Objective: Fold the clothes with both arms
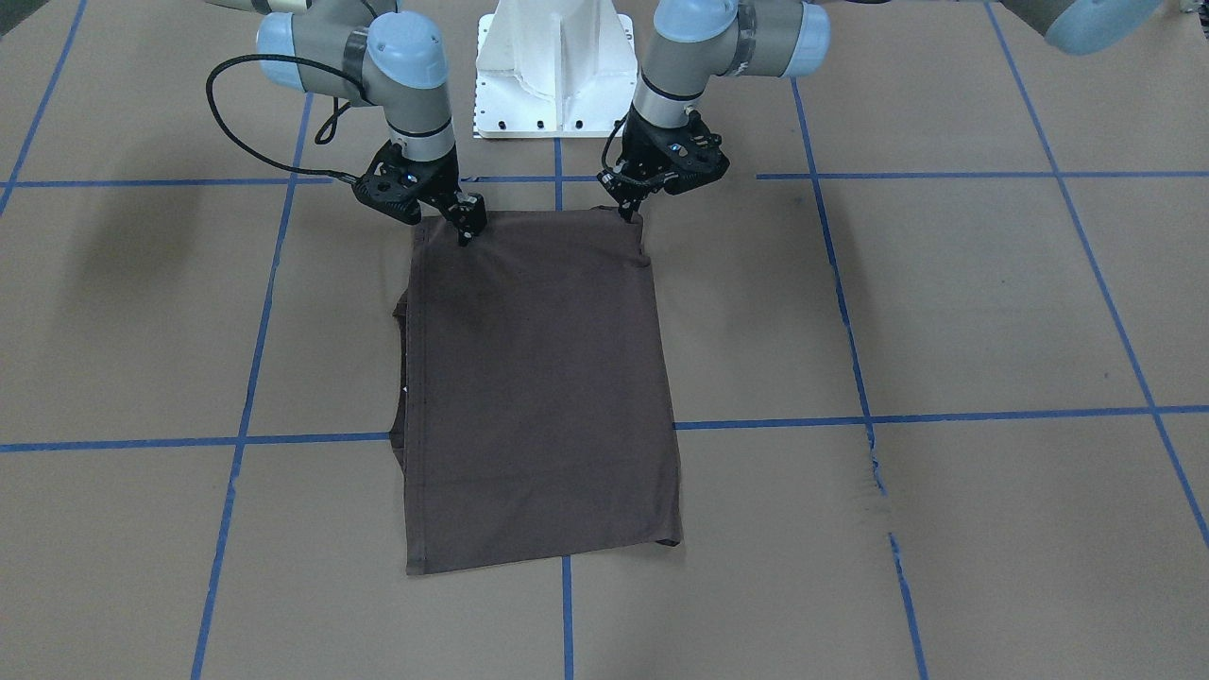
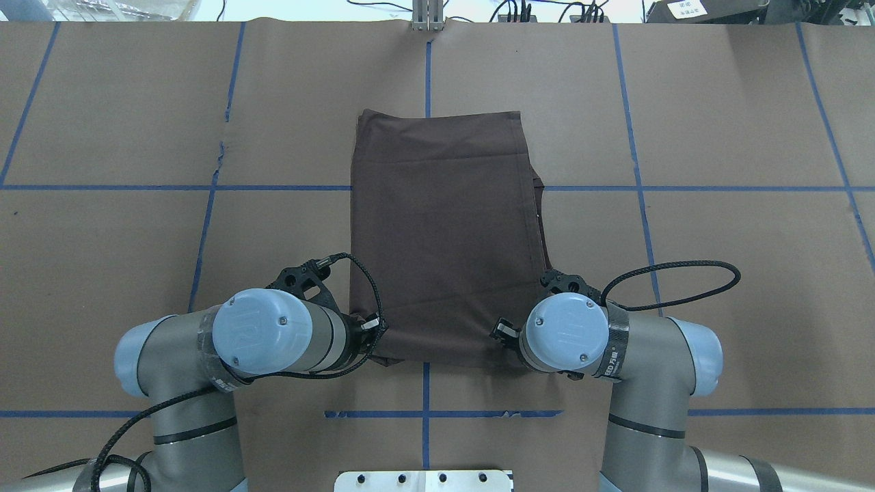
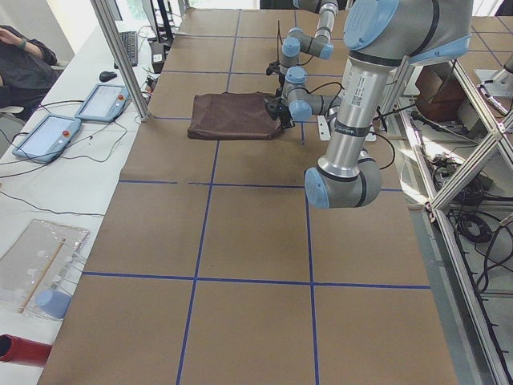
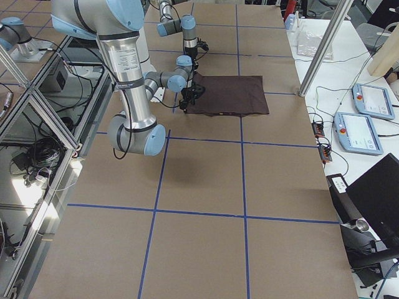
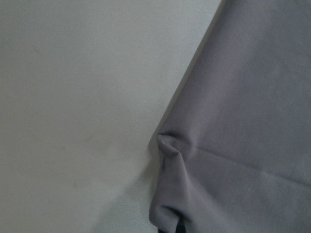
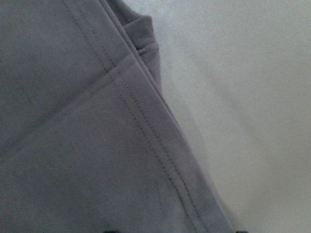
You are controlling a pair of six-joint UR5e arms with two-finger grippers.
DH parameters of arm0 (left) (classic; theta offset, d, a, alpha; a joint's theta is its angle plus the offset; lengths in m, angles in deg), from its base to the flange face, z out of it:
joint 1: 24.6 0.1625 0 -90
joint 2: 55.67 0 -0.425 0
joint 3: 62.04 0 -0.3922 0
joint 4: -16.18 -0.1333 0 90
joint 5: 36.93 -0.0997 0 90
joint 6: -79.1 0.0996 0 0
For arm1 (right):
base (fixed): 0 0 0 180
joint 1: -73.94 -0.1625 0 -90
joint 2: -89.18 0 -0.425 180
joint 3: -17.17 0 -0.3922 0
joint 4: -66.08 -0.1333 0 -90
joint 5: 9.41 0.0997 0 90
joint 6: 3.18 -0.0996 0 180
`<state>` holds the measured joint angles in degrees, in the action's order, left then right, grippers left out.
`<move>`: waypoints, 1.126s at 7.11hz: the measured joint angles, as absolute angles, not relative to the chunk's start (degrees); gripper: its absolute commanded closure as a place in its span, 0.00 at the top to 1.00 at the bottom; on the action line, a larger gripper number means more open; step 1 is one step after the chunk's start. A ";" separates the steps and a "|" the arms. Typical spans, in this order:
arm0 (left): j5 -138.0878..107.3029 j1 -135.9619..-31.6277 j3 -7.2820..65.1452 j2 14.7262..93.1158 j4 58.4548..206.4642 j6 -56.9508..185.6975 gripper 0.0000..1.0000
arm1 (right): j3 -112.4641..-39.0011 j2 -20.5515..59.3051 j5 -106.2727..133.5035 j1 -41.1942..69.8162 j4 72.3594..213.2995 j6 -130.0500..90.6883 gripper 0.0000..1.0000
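Observation:
The dark brown-grey T-shirt lies flat on the brown table, folded lengthwise into a tall rectangle. A sleeve edge pokes out on the robot's right side. My left gripper sits at the shirt's near left corner. In the left wrist view the cloth puckers up into the closed fingertips. My right gripper sits at the near right corner. In the right wrist view the stitched hem lies flat, with the two fingertips apart at the bottom edge. The collar, logo and tag are hidden.
The white pedestal base stands just behind the grippers. Blue tape lines grid the table. Two tablets and a metal post stand past the table's far edge, where a seated person shows.

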<state>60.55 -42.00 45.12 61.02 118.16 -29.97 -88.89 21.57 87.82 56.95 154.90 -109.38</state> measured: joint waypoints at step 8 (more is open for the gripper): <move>60.55 -42.01 45.16 61.10 118.17 -29.95 0.00 | -89.12 22.26 87.81 56.37 154.95 -109.09 0.00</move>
<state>60.55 -42.01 45.16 61.10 118.17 -29.95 -89.12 22.26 87.81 56.37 154.95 -109.09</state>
